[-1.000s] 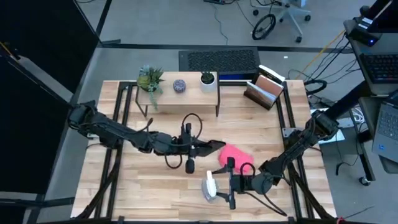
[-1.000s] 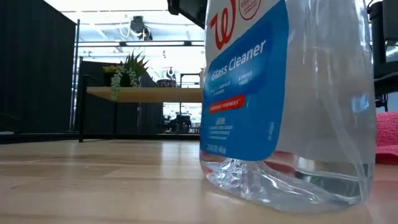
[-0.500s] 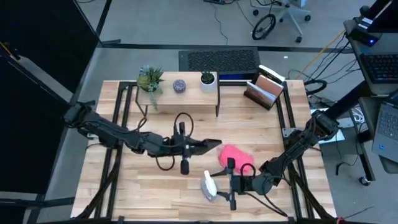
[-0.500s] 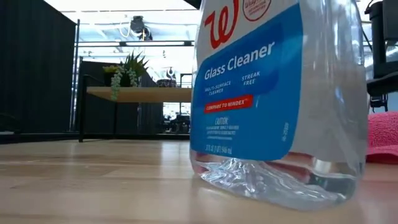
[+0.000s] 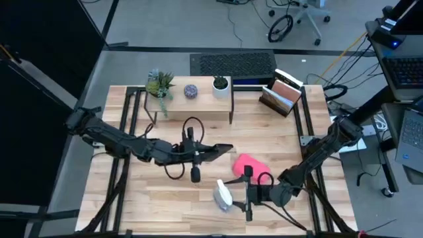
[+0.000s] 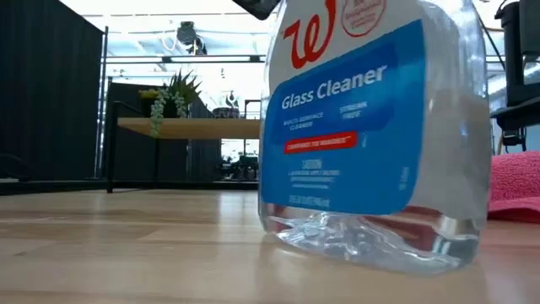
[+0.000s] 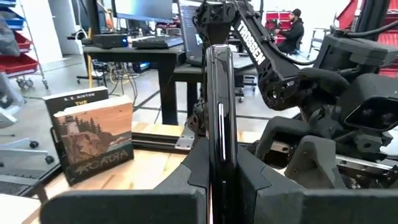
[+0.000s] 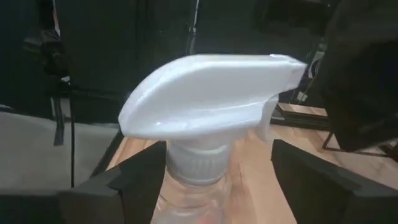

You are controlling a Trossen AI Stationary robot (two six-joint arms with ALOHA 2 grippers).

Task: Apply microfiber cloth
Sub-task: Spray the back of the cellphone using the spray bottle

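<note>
**Cloth untouched; phone drawn back, bottle shifted**

The microfiber cloth (image 5: 248,162), pink, soft and rumpled, lies on the bench (image 5: 152,192) between my two arms, free of both. Over the last second my left hand (image 5: 222,149), clamped on the thin, glossy black smartphone (image 7: 219,112) held edge-up, has retreated leftward. My right hand (image 5: 232,196) straddles the neck of the clear spray bottle (image 6: 371,135), which has shifted slightly; wiping has not begun.

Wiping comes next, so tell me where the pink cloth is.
In the high view the cloth lies on the table right of centre, beside the spray bottle, just beyond the right gripper.
</note>
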